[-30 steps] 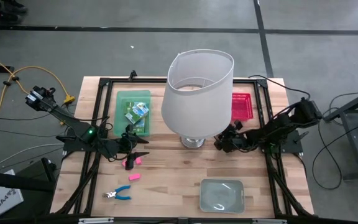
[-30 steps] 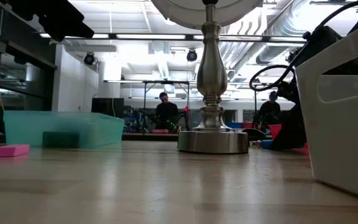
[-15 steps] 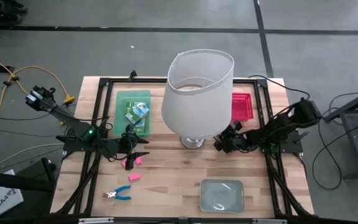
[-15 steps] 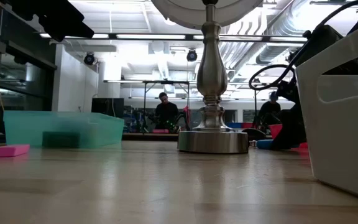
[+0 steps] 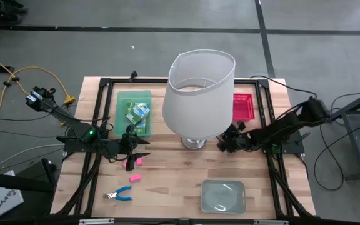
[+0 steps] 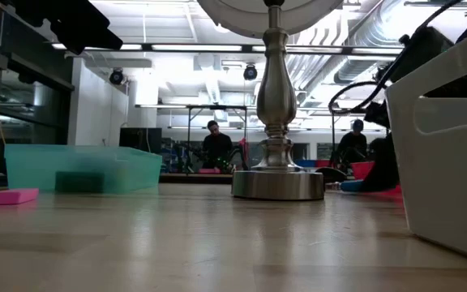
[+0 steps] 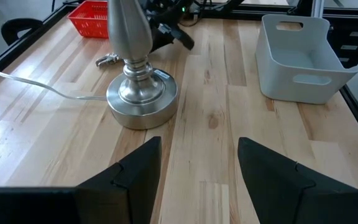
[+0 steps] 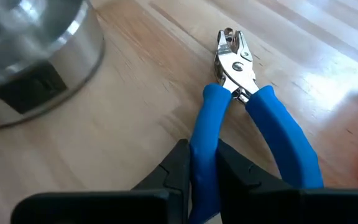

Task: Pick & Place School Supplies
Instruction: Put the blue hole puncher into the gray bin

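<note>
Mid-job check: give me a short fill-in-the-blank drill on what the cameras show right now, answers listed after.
1. The right gripper is clamped on one ____ handle of the pliers-like tool.
2. That tool lies on the table beside the lamp's ____ base.
3. The left gripper stands ____, holding nothing.
4. The small printed boxes sit in the ____ tray.

Missing words: blue; metal; open; green

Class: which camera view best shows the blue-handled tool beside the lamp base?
The right wrist view: the blue-handled tool fills it, one handle between the right gripper fingers. The left wrist view shows only its metal tip; the high view hides it; the low view shows a blue sliver.
</note>
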Motion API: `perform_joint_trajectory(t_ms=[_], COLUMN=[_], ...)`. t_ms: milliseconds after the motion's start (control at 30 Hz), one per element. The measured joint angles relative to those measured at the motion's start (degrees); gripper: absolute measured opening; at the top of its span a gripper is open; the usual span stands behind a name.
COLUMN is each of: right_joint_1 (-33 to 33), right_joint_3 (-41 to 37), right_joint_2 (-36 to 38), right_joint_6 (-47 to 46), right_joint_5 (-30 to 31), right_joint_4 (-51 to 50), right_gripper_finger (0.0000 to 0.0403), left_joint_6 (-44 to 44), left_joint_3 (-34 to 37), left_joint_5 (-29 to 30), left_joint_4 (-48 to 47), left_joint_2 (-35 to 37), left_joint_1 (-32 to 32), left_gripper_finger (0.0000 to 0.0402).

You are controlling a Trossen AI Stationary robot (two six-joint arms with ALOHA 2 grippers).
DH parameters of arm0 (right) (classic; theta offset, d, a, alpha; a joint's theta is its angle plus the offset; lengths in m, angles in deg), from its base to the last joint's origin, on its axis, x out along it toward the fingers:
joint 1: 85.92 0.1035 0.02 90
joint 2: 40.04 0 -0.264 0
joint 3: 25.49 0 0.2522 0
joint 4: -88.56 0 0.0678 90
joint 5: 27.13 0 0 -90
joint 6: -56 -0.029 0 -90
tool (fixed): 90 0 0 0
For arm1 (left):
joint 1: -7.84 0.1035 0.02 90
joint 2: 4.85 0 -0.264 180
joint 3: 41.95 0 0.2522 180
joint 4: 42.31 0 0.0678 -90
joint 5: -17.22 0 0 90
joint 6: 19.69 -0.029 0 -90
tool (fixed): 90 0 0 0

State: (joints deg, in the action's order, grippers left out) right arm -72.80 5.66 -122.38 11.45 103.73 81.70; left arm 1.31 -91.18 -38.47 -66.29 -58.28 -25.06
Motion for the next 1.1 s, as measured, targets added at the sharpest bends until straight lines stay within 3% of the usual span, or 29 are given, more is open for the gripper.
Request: perform_joint_trajectory(t_ms=[233, 633, 1100], right_joint_1=[2.06, 13.06, 30.02], right_joint_3=[0.08, 0.17, 0.22], right_joint_2=[11.25, 29.3, 35.93], right_joint_6=[0.97, -2.21, -1.84], right_joint_5=[-1.14, -5.76, -6.69], right_joint_4=[-4.25, -11.89, -8.24], right_gripper_finger=[0.0039, 0.0039, 0.0039], left_joint_6=[0.0, 0.0, 0.0], left_joint_3=[0.02, 0.02, 0.02], left_joint_5=[0.0, 0.0, 0.0], left_joint_4=[0.02, 0.03, 0.72], left_joint_2=[0.0, 0.0, 0.0], left_joint_1=[0.0, 0.0, 0.0], left_gripper_finger=[0.0204, 0.0204, 0.0204])
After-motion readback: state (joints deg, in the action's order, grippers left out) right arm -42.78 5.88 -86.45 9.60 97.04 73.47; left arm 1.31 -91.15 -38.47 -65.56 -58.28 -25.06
